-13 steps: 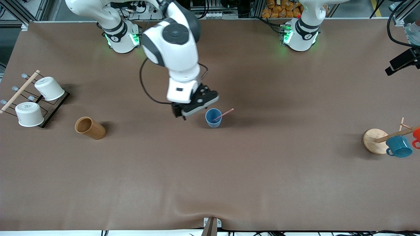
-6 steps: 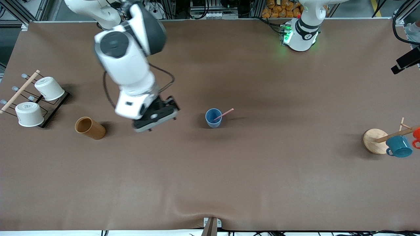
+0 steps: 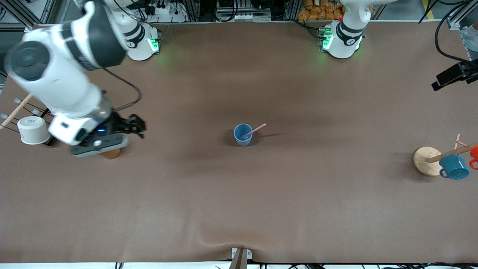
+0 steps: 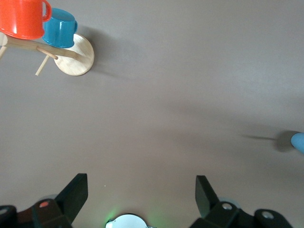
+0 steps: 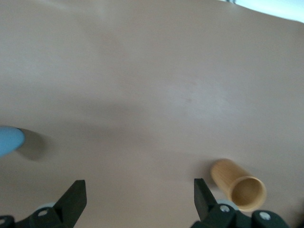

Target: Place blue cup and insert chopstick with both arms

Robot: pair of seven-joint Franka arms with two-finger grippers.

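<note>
Front view: the blue cup stands upright at mid-table. The chopstick rests inside it, its free end leaning out over the rim toward 2 o'clock. The right gripper hangs over the brown cup, which it mostly covers, at about 9 o'clock from the blue cup and well apart from it. The left arm waits at its base; its gripper is at the right edge of this view. A white cup sits on a rack at the right arm's end. A teal mug hangs on a wooden stand at the left arm's end.

Left wrist view: the left gripper is spread wide and holds nothing. An orange mug and the teal mug hang on the stand over bare table.

Right wrist view: the right gripper is spread wide and empty. The brown cup stands upright. An edge of the blue cup shows at the frame border.
</note>
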